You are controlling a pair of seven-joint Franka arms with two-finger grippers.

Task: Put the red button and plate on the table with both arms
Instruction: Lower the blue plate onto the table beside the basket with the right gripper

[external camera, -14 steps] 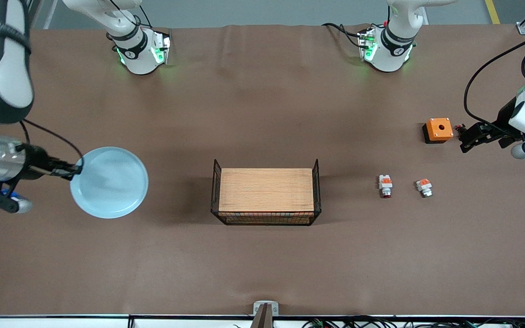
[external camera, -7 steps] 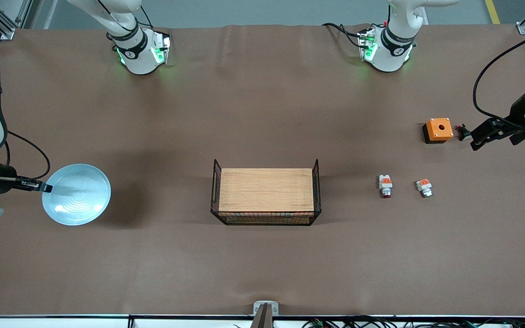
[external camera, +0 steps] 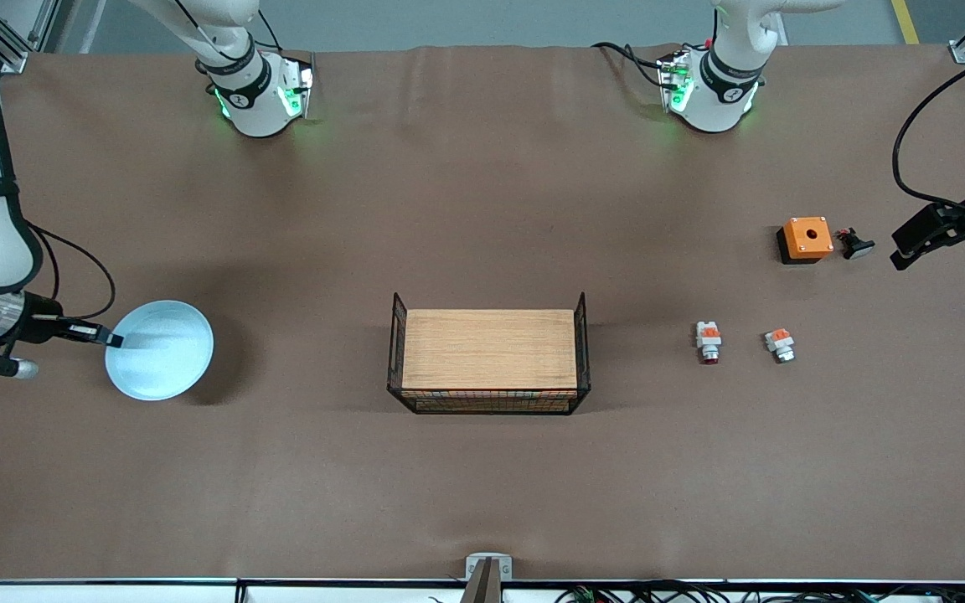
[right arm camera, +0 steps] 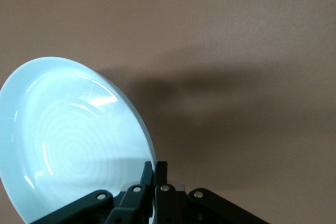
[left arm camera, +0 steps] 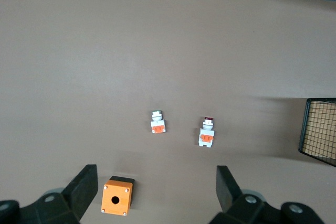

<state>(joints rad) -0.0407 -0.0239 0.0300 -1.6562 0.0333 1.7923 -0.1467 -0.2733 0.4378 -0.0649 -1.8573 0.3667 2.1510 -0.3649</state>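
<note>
Right gripper [external camera: 110, 339] has its jaws clamped on the rim of the round pale blue glossy plate [external camera: 166, 352], over the brown-cloth table [external camera: 482, 486] at the right arm's end. Left gripper [left arm camera: 157, 195], jaws spread wide, hangs at the left arm's table edge. Tiny white-grey red button [external camera: 709, 342] with orange top lies on open cloth, well apart from both.

The table [external camera: 482, 486] carried a wire rack [external camera: 489, 354] at its middle. Toward the left arm's end from the rack lay the red button [external camera: 709, 341], a grey-tipped block [external camera: 780, 344], an orange box [external camera: 806, 239] and a black button [external camera: 854, 244].

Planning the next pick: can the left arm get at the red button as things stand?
Probably yes. The left gripper is open and holds nothing, and the red button stands alone on the table, apart from the grey-tipped block.
</note>
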